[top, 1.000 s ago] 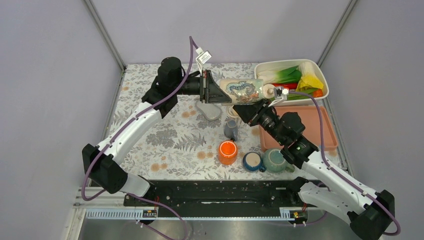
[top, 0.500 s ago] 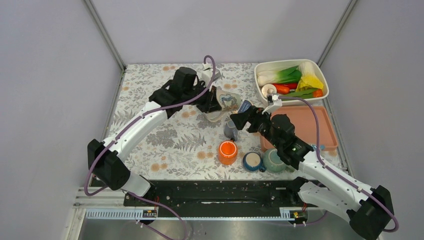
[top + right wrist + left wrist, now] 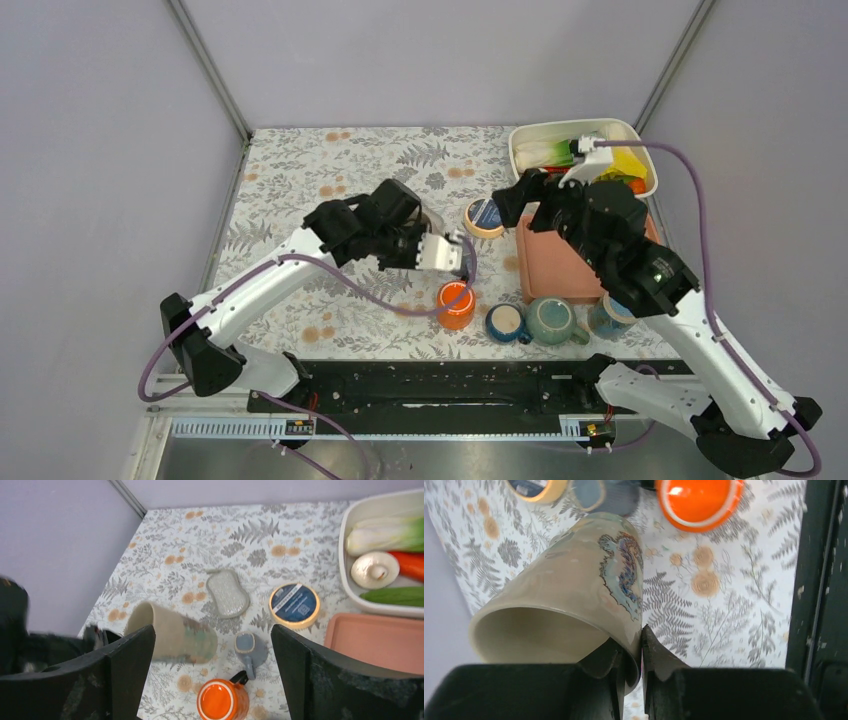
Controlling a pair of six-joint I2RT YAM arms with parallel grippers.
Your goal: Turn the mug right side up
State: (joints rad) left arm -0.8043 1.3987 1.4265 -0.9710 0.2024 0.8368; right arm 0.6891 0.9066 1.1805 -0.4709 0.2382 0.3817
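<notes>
The mug (image 3: pixel 574 585) is beige with a blue dragon pattern. It hangs on its side, mouth toward the left wrist camera and base pointing at the small grey mug (image 3: pixel 606 495). My left gripper (image 3: pixel 641 650) is shut on its rim, one finger inside and one outside. From above, the mug (image 3: pixel 440 250) shows as a pale patch past the left gripper (image 3: pixel 418 250), just behind the orange mug (image 3: pixel 455 303). My right gripper (image 3: pixel 515 195) is raised over the back right and stands wide open and empty. In its own view the mug (image 3: pixel 170 632) lies below, between the spread fingers of the right gripper (image 3: pixel 212 667).
An orange mug (image 3: pixel 222 700), small grey mug (image 3: pixel 247 647), sponge (image 3: pixel 227 592) and tape roll (image 3: pixel 295 605) surround the spot. A blue mug (image 3: pixel 505 322) and teal mug (image 3: pixel 550 320) stand at the front. The pink tray (image 3: pixel 560 270) and the white vegetable bin (image 3: pixel 640 140) are on the right.
The right gripper let go of the mug, opened wide and rose to the back right. The left arm carried the mug from the back down toward the table's middle.
</notes>
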